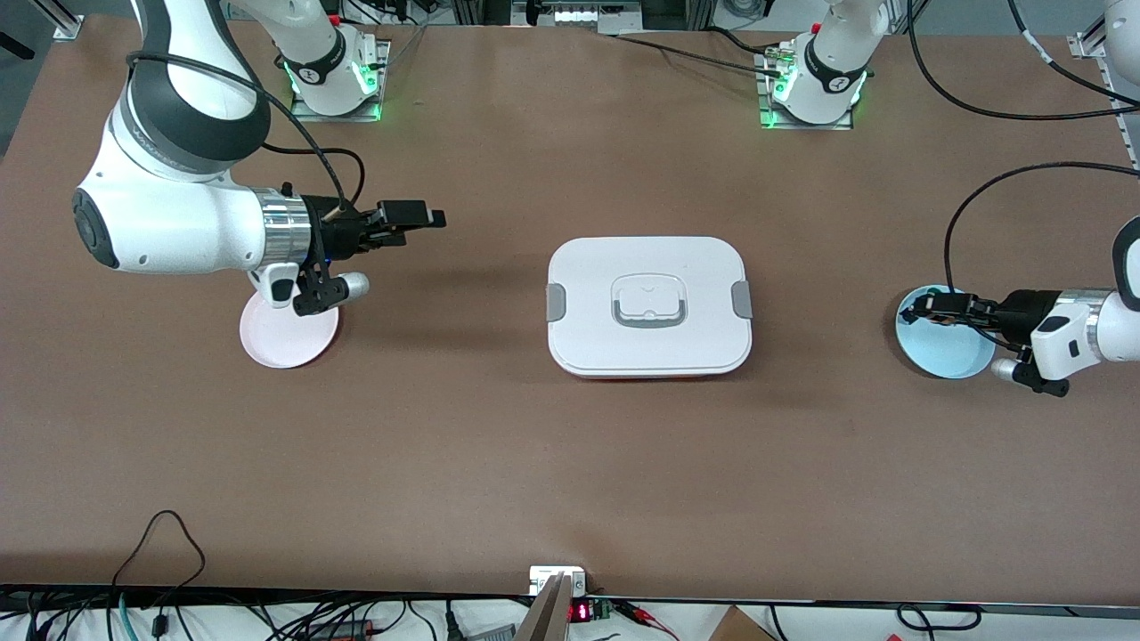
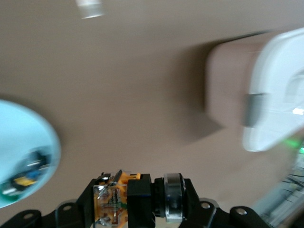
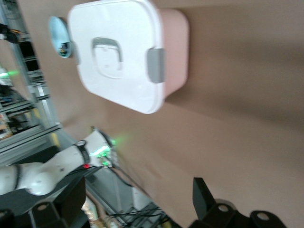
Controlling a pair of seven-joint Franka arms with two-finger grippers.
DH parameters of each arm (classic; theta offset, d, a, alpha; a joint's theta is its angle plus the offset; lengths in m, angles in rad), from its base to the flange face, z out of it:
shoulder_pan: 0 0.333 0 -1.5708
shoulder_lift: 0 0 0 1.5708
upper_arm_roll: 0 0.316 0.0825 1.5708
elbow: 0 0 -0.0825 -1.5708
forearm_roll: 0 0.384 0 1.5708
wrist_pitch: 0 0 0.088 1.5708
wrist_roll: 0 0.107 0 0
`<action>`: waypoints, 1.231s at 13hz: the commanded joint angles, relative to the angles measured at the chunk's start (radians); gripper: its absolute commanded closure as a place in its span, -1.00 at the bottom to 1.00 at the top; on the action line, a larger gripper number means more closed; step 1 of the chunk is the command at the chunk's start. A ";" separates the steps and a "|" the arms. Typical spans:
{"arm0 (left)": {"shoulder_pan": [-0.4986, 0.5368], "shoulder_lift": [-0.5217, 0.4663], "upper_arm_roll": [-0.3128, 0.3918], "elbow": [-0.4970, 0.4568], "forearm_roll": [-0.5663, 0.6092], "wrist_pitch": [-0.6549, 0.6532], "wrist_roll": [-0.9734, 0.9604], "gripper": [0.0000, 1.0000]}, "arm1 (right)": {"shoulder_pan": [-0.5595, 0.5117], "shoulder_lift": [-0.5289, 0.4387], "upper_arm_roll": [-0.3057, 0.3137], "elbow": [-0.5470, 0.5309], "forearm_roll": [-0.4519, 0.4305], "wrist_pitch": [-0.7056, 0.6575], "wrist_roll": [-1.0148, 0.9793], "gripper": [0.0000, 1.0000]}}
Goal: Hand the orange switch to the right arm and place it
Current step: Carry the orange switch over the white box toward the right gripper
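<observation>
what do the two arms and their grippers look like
Both arms are glossy white with dark grey joint bands, on bases lit green. The right arm ends in a silver wrist ring and a black right gripper with straight fingers; a black cable loops along it. The left arm carries a black left gripper and a looping black cable.
</observation>
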 commanded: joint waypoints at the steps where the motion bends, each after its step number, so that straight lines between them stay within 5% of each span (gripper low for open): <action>1: -0.002 0.021 -0.012 0.020 -0.187 -0.063 0.099 0.48 | 0.005 0.066 -0.002 0.019 0.179 -0.012 -0.008 -1.00; 5: -0.001 0.019 -0.095 0.023 -0.375 -0.047 0.302 0.50 | 0.007 0.102 -0.002 0.019 0.351 -0.011 -0.008 -1.00; 10: -0.021 0.029 -0.207 -0.027 -0.629 0.007 0.696 0.51 | 0.031 0.122 -0.002 0.019 0.458 -0.006 0.005 -1.00; 16: -0.203 0.026 -0.311 -0.073 -0.872 0.219 0.939 0.51 | 0.031 0.122 -0.004 0.019 0.529 -0.009 0.007 -1.00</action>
